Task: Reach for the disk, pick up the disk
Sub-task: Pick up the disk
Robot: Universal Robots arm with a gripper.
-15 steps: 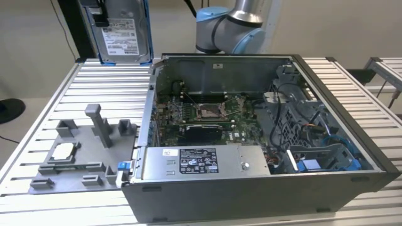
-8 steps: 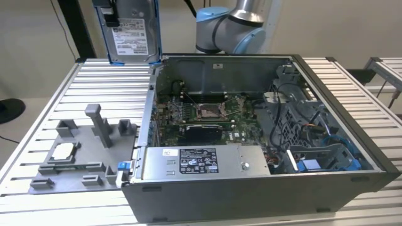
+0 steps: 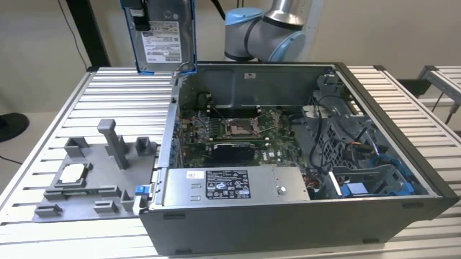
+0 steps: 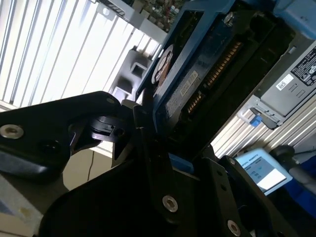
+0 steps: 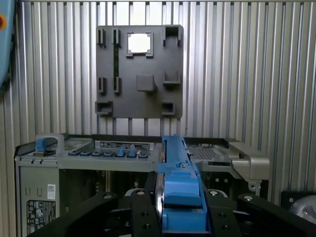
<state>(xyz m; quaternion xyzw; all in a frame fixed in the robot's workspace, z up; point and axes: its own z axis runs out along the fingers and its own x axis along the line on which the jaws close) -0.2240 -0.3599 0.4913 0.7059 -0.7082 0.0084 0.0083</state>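
The disk (image 3: 164, 40) hangs upright high above the table's far edge, at the exterior view's left of the open computer case. It is a silver-grey drive with a white label and blue rails. In the first wrist view I see it edge-on as a blue rail (image 5: 180, 190), clamped between the black fingers of my gripper (image 5: 180, 207). In the second wrist view its dark underside and connector (image 4: 197, 74) rise from the gripper (image 4: 165, 153). The gripper is shut on the disk.
The open computer case (image 3: 418, 189) sits on the slatted metal table (image 3: 108, 91), with a power supply (image 3: 230, 186) at its front. A grey fixture plate (image 3: 79, 199) with upright posts and a small square chip (image 3: 72, 174) lies at the exterior view's left. The arm's base (image 3: 263, 32) stands behind the case.
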